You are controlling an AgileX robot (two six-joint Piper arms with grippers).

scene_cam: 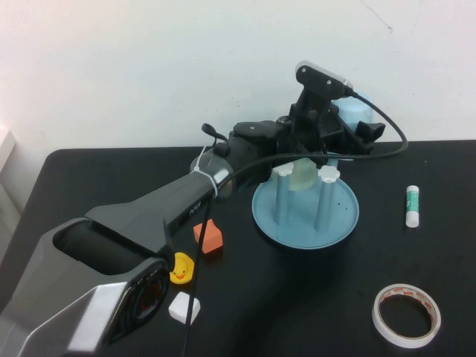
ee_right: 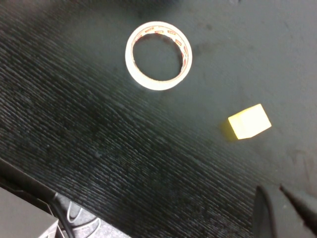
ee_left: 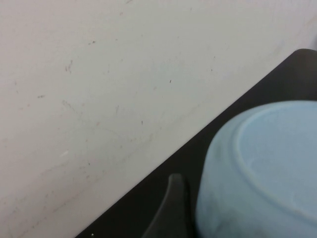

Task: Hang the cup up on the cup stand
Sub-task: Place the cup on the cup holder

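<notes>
Up at the far side of the black table (scene_cam: 89,178), the left gripper (scene_cam: 349,126) has its fingers clamped on the cup (scene_cam: 355,113), the light blue tumbler, which is lifted just beyond and above the cup stand (scene_cam: 305,223). From the left wrist camera the cup (ee_left: 262,168) fills the near corner of the view, with one dark finger (ee_left: 171,208) pressed against its side. On the stand, two blue posts with white flower caps stand upright, and a pale green cup (scene_cam: 303,177) sits at the dish's far edge.

Right of the stand lies a glue stick (scene_cam: 413,206); nearer, a tape roll (scene_cam: 406,315). The right gripper (ee_right: 280,210) hangs over the table near the tape roll (ee_right: 158,55) and a yellow block (ee_right: 249,121), its fingertips close together and holding nothing.
</notes>
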